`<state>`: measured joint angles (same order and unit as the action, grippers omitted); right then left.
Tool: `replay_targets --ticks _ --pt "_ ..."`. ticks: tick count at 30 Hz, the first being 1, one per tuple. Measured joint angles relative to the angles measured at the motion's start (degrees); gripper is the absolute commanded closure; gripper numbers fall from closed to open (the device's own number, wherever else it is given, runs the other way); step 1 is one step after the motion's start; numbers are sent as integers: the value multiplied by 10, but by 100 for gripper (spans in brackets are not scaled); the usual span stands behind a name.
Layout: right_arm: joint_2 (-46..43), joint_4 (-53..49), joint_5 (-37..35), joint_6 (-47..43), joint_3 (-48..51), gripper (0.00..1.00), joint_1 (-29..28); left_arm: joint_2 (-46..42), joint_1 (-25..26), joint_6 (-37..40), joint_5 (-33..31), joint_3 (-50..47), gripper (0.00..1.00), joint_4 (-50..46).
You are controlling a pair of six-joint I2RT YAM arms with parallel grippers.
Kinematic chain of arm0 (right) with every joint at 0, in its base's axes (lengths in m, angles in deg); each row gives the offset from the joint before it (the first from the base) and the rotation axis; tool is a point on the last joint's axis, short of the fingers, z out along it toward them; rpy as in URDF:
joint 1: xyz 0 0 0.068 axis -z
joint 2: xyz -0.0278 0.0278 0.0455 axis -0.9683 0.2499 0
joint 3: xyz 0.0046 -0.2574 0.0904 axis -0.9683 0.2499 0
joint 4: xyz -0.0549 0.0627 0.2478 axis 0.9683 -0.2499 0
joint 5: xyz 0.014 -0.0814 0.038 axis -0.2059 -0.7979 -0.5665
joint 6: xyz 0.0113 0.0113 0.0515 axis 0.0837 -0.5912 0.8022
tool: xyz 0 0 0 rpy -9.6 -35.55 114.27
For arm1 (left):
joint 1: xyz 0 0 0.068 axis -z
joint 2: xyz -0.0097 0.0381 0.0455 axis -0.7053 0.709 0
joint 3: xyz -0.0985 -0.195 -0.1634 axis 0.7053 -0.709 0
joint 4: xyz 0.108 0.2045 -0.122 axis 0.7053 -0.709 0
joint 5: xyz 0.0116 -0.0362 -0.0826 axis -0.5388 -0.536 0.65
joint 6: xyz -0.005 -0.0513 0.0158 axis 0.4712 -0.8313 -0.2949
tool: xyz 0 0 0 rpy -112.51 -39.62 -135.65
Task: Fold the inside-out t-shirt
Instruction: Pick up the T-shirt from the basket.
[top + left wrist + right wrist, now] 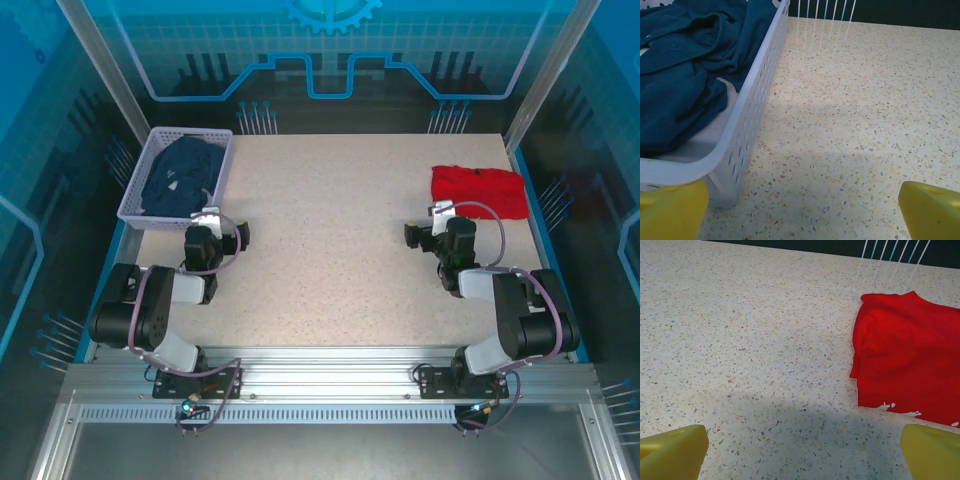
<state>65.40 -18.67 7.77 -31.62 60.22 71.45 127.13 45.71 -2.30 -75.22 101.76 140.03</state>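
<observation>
Inside-out t-shirt (pixel 180 175) lying bunched in the basket (pixel 137 188) just ahead-left of the left hand (pixel 214 238), both hands gaping empty; a snatch risking dragging the basket along.

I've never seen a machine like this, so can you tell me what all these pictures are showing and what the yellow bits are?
These are two robot arms bolted to the near edge of a speckled table. The big picture comes from a camera above and behind them. The other two come from small cameras on each arm's wrist. The yellow bits are finger pads of each arm's pincher. The left gripper and the right gripper are both open and hold nothing. On the table, a white basket at the far left holds a crumpled dark blue t-shirt. A red folded garment lies flat at the far right. The blue shirt is the one to be folded.
</observation>
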Motion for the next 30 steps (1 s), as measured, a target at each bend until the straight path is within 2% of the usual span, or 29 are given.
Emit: replay_targets --ticks 25,30 --pt "0 0 2 0 0 0 0 0 0 0 2 0 1 1" --pt "-9 -28 -8 0 -6 0 0 -32 1 18 47 -20 1 -2"
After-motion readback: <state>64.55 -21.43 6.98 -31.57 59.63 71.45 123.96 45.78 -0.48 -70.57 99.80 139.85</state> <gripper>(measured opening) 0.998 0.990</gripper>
